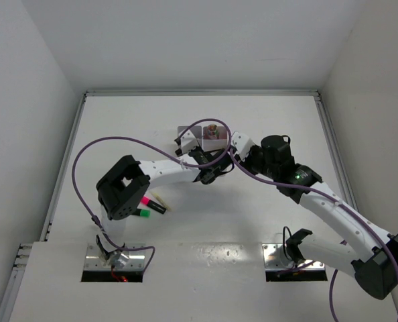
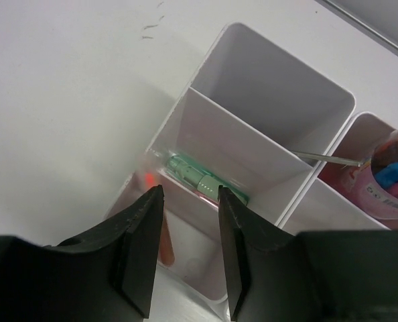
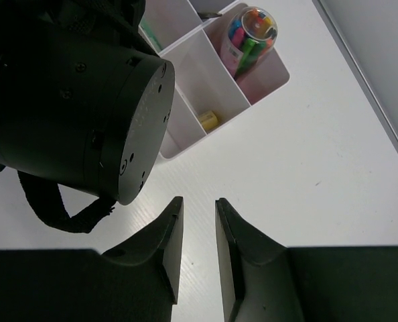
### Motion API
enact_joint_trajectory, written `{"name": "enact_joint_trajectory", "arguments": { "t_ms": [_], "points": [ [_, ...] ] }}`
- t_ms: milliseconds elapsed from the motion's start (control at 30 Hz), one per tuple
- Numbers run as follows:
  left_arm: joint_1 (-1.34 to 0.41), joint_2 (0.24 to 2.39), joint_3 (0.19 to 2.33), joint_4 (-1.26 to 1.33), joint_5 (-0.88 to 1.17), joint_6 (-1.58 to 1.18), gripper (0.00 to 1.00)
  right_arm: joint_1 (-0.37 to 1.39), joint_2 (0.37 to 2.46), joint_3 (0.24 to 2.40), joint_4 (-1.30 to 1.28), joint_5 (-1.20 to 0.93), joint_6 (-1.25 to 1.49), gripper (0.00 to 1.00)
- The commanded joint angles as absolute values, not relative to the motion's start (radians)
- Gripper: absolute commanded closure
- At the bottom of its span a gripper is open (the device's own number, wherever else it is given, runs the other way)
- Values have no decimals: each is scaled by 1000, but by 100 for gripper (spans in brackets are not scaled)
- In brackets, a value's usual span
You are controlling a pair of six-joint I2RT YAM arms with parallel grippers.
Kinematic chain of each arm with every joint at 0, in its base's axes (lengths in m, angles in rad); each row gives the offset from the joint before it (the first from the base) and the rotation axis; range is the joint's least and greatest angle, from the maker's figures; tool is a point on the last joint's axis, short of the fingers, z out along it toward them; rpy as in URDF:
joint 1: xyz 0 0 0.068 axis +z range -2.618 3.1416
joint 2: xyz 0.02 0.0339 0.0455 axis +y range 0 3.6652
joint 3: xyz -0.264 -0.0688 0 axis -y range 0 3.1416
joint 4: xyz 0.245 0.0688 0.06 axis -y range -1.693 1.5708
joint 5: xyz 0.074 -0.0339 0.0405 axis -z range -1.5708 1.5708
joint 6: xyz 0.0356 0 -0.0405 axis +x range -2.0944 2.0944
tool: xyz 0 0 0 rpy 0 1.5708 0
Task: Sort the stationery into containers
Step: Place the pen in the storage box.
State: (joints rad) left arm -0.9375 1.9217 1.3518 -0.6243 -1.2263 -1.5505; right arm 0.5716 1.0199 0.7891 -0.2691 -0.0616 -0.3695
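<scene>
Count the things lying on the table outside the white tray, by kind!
Highlighters: 2 (pink highlighter, green highlighter)
Thin stick: 1
Total that shows: 3

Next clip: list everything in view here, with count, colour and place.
tray: one, white, divided, far middle of table
jar: one, clear, coloured pieces inside, corner compartment
green piece: one, pastel, middle compartment
yellow piece: one, compartment beside jar's
peach stick: one, compartment under left gripper
highlighters: two, black, pink and green caps, on table by left arm
tan stick: one, beside highlighters
cables: two, purple, looping over table
left gripper: black, open, over tray
right gripper: black, slightly open, empty, beside tray
</scene>
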Motion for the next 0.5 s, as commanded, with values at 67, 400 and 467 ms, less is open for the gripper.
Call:
{"name": "enact_joint_trajectory", "arguments": {
  "t_ms": [67, 400, 467],
  "points": [
    [-966, 1801, 1388, -635, -1275, -1534, 56, 568, 991, 788, -219, -60, -357, 74],
    [-1000, 1545, 1289, -722, -1232, -1546, 79, 568, 982, 788, -229, -51, -367, 46],
    [-954, 1453, 1228, -745, -1142, -1592, 87, 568, 982, 788, -229, -51, -367, 46]
  ]
}}
